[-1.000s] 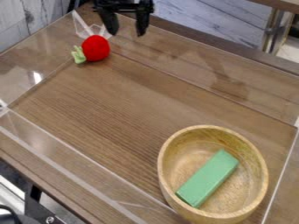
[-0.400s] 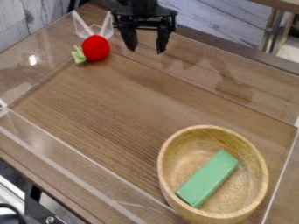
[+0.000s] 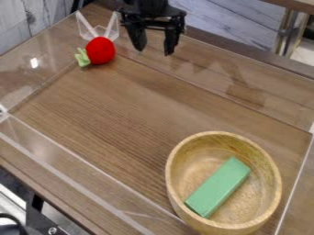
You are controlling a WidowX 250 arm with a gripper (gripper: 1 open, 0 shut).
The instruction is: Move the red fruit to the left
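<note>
The red fruit, small and round with a green leafy cap on its left side, lies on the wooden table near the far left corner. My black gripper hangs just right of it, pointing down, its fingers spread open with nothing between them. A small gap separates the nearest finger from the fruit.
A wooden bowl at the front right holds a flat green rectangular block. Clear plastic walls ring the table. A table leg stands at the back right.
The gripper has shifted right, from behind and to the right of the fruit to a spot beside it, and dropped slightly. The fruit has not moved.
</note>
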